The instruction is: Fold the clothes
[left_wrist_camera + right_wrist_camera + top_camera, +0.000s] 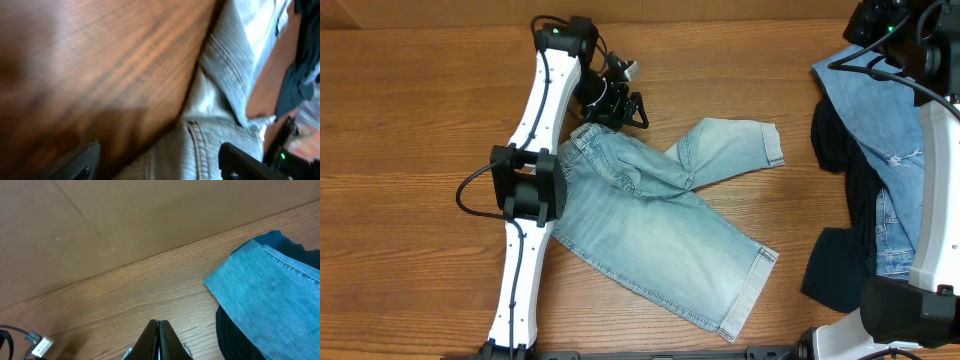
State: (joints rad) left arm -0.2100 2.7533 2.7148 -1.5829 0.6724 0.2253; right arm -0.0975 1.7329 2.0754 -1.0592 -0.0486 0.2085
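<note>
The pale denim shorts point(660, 230) lay spread flat at the middle of the table point(410, 120). The left gripper point(628, 108) hung just over the waistband, its fingers apart. At the right edge lay blue jeans point(890, 130) over dark cloth point(840, 270). The right gripper point(158, 332) hovered near them, fingers together.

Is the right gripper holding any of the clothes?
No, the right gripper is shut on nothing over the table, with the blue denim lying apart beside it.
</note>
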